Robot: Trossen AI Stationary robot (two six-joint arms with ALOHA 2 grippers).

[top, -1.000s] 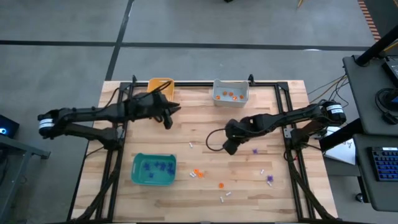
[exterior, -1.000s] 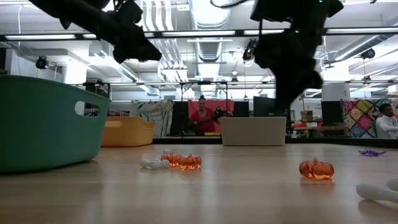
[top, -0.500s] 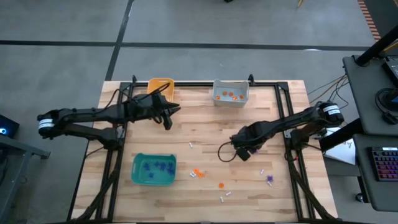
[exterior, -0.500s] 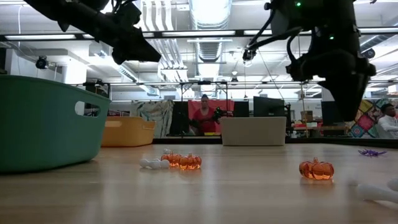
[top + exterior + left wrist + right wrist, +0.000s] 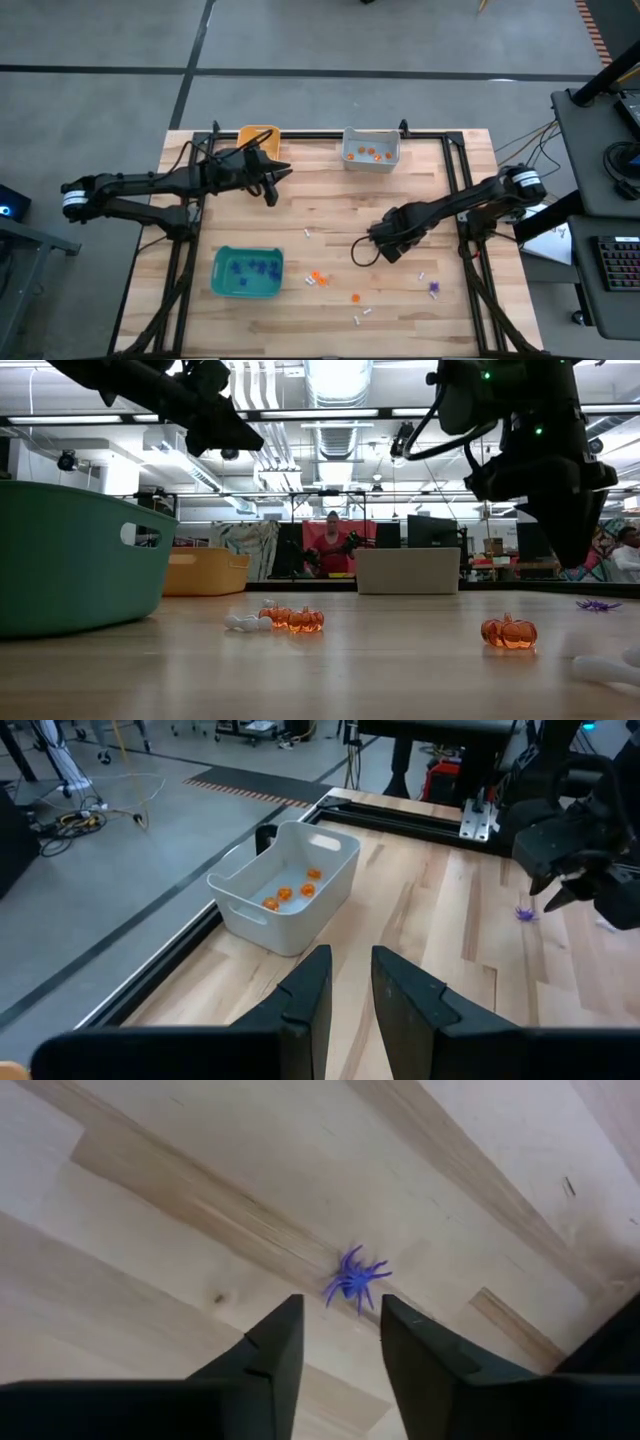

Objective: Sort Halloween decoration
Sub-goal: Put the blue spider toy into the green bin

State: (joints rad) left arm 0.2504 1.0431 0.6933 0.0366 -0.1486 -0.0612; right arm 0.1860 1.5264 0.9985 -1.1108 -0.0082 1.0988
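Note:
A purple spiky trinket (image 5: 355, 1283) lies on the wooden table. My right gripper (image 5: 338, 1330) hangs just above it, pointing down, open, with the trinket just past its fingertips. The left wrist view shows the same trinket (image 5: 525, 913) under that gripper. In the high view my right gripper (image 5: 388, 246) is right of the table's middle. My left gripper (image 5: 274, 183) stands open and empty above the far left part of the table. Orange trinkets (image 5: 318, 278), white ones (image 5: 362, 316) and another purple one (image 5: 433, 288) lie loose toward the near edge.
A teal bin (image 5: 222, 283) with purple trinkets stands near left. A grey bin (image 5: 371, 160) holding orange ones and an orange-yellow bin (image 5: 258, 134) stand at the far edge. Black frame rails run along the table's sides. A person shows in the room beyond.
My right gripper has moved toward the table's right and near edges and sunk, tipping over until it points down above the purple trinket. The trinkets and bins lie where they were.

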